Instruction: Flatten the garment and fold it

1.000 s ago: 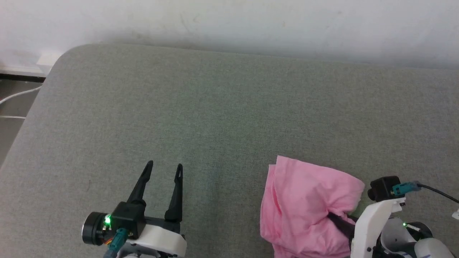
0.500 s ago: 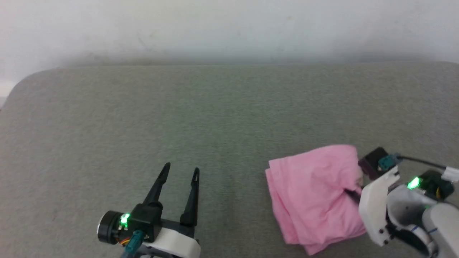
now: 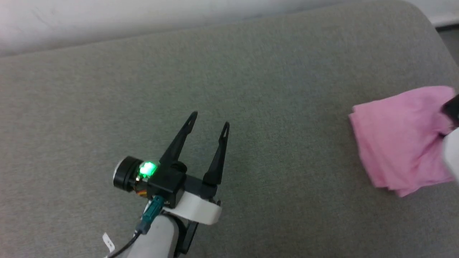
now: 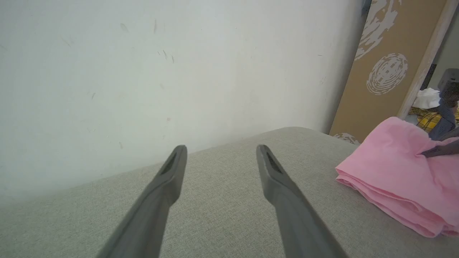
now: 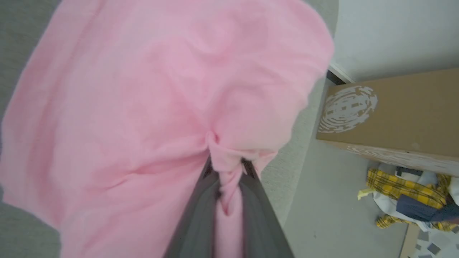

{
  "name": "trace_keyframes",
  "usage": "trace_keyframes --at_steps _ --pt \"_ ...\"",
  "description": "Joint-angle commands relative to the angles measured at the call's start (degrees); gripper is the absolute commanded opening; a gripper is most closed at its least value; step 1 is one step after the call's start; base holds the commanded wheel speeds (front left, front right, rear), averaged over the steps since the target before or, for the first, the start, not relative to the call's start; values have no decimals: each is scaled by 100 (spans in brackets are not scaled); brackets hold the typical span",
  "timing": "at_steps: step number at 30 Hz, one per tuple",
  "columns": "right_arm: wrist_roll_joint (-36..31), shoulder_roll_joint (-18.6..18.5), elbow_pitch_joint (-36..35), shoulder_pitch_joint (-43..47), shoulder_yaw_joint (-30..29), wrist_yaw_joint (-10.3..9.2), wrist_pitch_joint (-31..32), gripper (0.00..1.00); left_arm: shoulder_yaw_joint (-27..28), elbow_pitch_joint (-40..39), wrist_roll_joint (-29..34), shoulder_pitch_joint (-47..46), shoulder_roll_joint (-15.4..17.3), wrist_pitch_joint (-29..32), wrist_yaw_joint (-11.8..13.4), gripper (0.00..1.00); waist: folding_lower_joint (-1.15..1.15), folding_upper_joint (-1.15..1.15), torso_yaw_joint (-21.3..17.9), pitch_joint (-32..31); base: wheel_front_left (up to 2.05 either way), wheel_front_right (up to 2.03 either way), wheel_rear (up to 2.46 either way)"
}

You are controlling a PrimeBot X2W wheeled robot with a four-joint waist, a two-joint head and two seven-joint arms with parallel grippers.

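Right gripper (image 5: pixel 226 163) has a bite of the garment (image 5: pixel 150 118): narrow, fingers nipped together on a bunched pinch of pink fabric, the cloth puckering out from the tips. From the head view, the garment is a folded pink stack at the far right of the grey surface (image 3: pixel 251 89), near its rounded corner, with the layered edges facing the middle. Over to the left gripper (image 3: pixel 209 120): spread wide, nothing between the fingers, over bare surface well apart from the garment and pointing toward the white wall (image 4: pixel 143 71). Its wrist view catches the garment off to the right, stacked layers showing along the near edge, and a dark finger of the other gripper pressed into the top. Past the surface's edge, brown cardboard (image 5: pixel 394 111) with a round white print, and yellow plaid cloth (image 5: pixel 405 186) heaped on the floor (image 5: pixel 322 222) beside it.
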Motion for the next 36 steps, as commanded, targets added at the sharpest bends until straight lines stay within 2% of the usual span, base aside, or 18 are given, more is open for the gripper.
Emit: trace_keyframes --at_steps 1,7,12,17,22,23,24,30,36 --pt "-56 -57 199 -132 -107 -12 -163 0 -19 -66 77 -160 24 -27 -47 100 -1 0 -361 1017 0 0 0" --pt "-296 -202 1274 -255 -534 -12 -1120 0 -74 -209 125 -508 125 -27 -117 100 -1 0 -134 1543 0 0 0" --pt "-765 -309 2142 -279 -872 -12 -1854 0 -139 -241 157 -656 145 -27 -104 100 -1 0 103 1773 0 0 0" --pt "-1219 -223 2801 -395 -1155 -12 -2440 0 -170 -223 139 -670 159 -27 -56 100 -1 0 245 1805 0 0 0" --pt "-1534 -72 3135 -510 -1321 -12 -2793 0 -186 -169 89 -630 165 -27 -21 100 -1 0 284 1659 0 0 0" --pt "-1546 -36 3183 -523 -1353 -12 -2855 36 -190 -160 77 -621 163 -27 -13 100 -1 0 285 1606 0 0 0" --pt "-1561 -7 3235 -534 -1385 -12 -2898 100 -192 -145 59 -608 159 -27 -5 100 -1 0 282 1539 0 0 0" --pt "-1719 31 3405 -587 -1435 -12 -3097 100 -196 -26 -70 -387 126 -27 68 100 -1 0 246 813 0 0 0" --pt "-1605 127 3048 -688 -1547 -12 -3279 100 -90 27 -217 57 95 -27 182 100 -1 0 231 -94 0 0 0"
